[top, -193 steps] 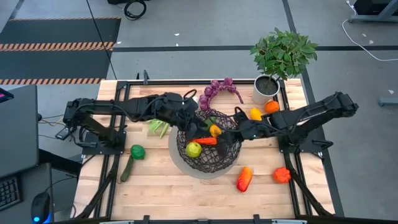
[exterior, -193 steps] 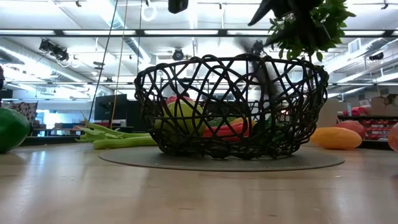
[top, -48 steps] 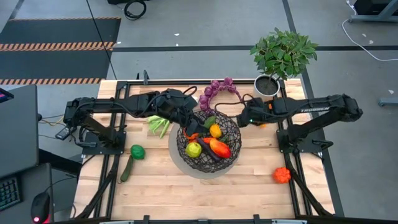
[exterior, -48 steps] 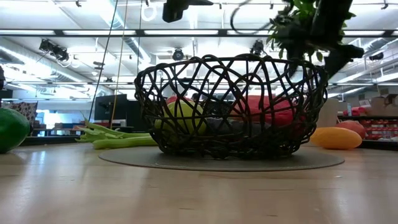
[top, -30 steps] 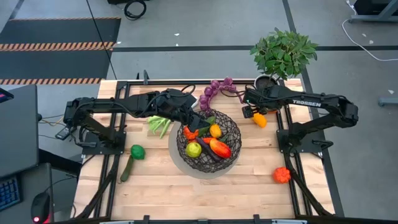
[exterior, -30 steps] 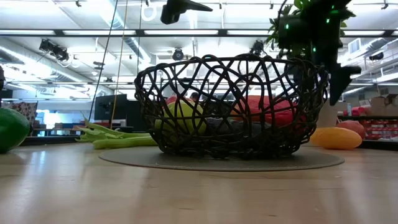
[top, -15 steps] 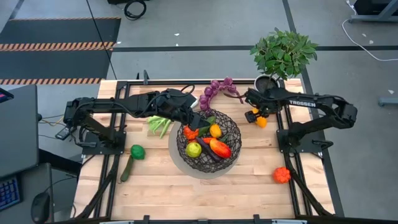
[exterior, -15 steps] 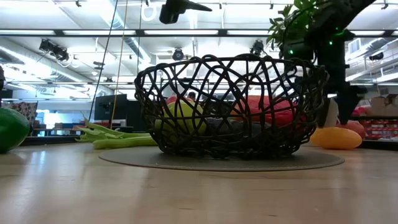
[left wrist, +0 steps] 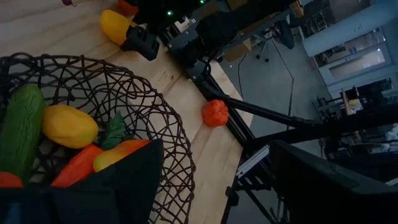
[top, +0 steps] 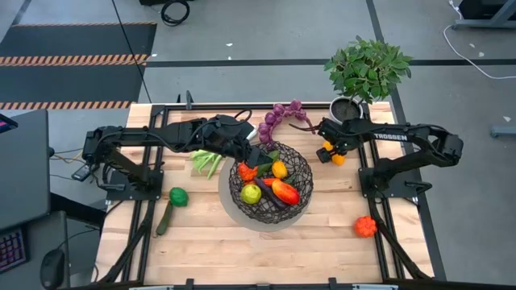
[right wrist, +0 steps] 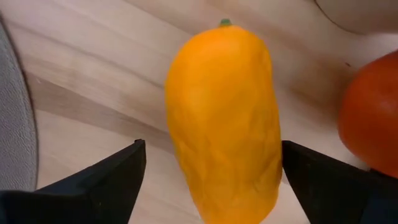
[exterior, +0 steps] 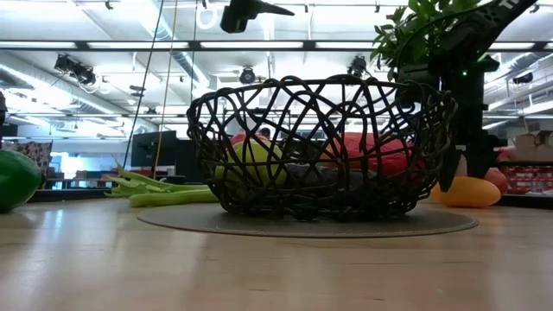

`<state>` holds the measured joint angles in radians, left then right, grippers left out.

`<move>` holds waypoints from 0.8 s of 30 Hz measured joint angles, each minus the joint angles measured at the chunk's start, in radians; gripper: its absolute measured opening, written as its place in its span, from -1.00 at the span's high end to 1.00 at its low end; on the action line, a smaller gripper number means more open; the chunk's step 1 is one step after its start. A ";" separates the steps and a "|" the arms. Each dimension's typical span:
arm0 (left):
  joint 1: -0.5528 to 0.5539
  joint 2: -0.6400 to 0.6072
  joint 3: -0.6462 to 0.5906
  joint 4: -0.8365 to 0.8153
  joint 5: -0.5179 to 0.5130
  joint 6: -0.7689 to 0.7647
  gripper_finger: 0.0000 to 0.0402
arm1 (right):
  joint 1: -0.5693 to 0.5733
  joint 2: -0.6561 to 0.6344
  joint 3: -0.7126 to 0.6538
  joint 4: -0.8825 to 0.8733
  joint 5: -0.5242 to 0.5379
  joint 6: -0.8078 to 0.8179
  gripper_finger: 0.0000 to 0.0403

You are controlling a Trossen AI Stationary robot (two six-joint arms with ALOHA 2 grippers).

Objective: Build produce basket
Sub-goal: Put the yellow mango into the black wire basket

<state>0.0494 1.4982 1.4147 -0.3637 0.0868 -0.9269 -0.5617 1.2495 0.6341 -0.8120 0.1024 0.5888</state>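
The dark wire-mesh basket [top: 270, 187] stands mid-table on its pale round base and holds several toy pieces: a lemon [top: 279, 169], a red-orange pepper [top: 284, 192], a green fruit [top: 251, 193] and a carrot [top: 246, 171]. My left gripper [top: 248, 153] hangs open and empty above the basket's far-left rim [left wrist: 155, 106]. My right gripper [top: 329, 150] is open, low over a yellow-orange pepper [right wrist: 224, 118] that lies on the table right of the basket. Its fingers [right wrist: 118, 174] stand on either side of the pepper, and I see no touch.
A white plant pot [top: 345, 111] and an orange-red piece [right wrist: 370, 118] sit just beyond the pepper. The grape bunch [top: 282, 114] lies at the far edge, the leek [top: 205, 163] left of the basket. A green pepper [top: 177, 196], cucumber [top: 164, 219] and red pepper [top: 365, 226] lie nearer.
My right gripper has come down from above the basket's rim height to the table, its open fingers settling around the yellow-orange pepper. The pepper has stayed in place.
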 joint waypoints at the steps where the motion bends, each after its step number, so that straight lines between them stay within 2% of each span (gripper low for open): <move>1: 0.000 0.000 0.000 0.000 0.000 -0.005 -0.48 | 0.000 0.000 -0.004 0.011 -0.001 0.000 -0.81; 7: 0.000 0.000 0.000 0.000 0.000 -0.006 -0.48 | 0.000 0.000 -0.056 0.073 -0.051 0.002 -0.59; 16: 0.000 0.000 0.000 -0.009 -0.019 -0.004 -0.48 | 0.006 0.000 -0.095 0.100 -0.154 0.044 -0.11; 24: 0.021 0.000 0.000 -0.112 -0.068 0.004 -0.48 | 0.044 0.001 0.036 0.104 -0.229 0.036 -0.13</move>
<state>0.0709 1.4982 1.4147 -0.4755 0.0187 -0.9226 -0.5179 1.2506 0.6701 -0.7079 -0.1267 0.6247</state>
